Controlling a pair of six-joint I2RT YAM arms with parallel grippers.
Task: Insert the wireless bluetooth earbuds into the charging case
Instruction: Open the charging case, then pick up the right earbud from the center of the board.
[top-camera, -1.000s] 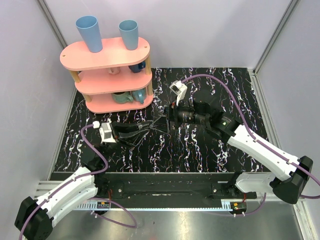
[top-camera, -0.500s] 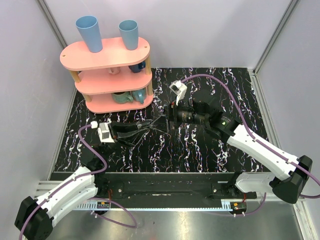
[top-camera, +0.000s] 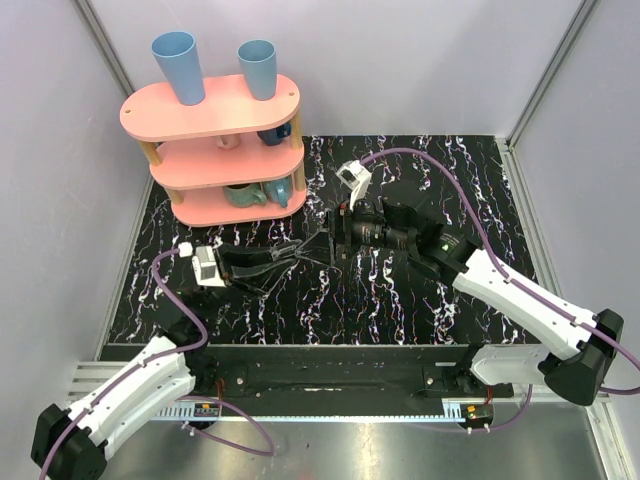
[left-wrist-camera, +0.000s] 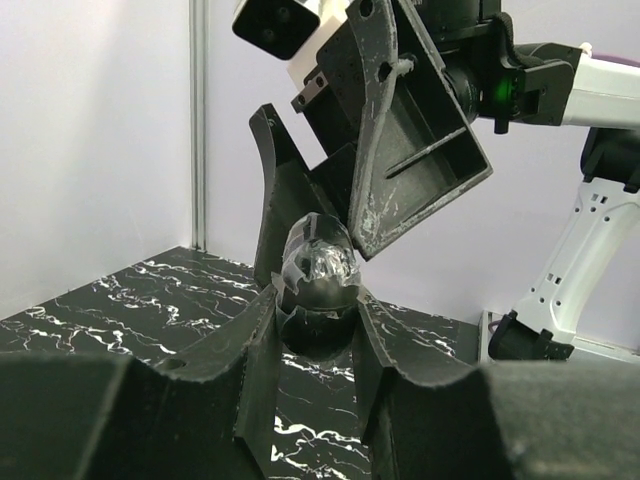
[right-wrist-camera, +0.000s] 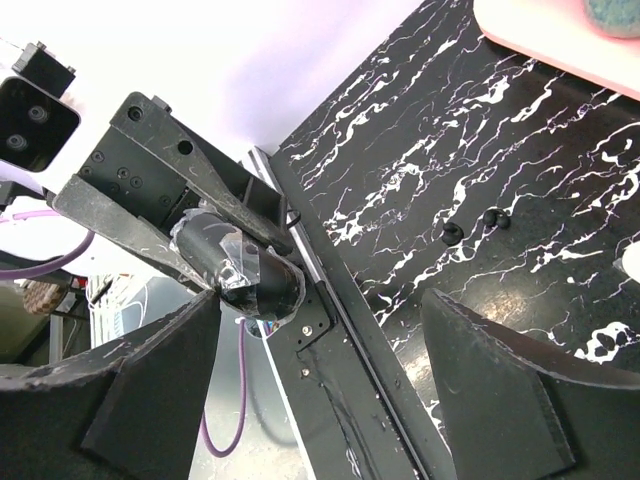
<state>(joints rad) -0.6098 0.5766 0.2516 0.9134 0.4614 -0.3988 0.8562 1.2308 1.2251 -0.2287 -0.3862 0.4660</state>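
One dark, glossy oval charging case (left-wrist-camera: 318, 285) is pinched in my left claw (top-camera: 300, 252), which is clamped tight on it above the counter (top-camera: 400, 310), about midway between the near and far edges and a little left of centre. My right claw (top-camera: 332, 240) is spread wide just beside the case; whether it touches, I cannot tell. Two tiny dark earbuds (right-wrist-camera: 452, 232) lie side by side on the counter, toward the pink shelf (top-camera: 210, 115) at its far left corner.
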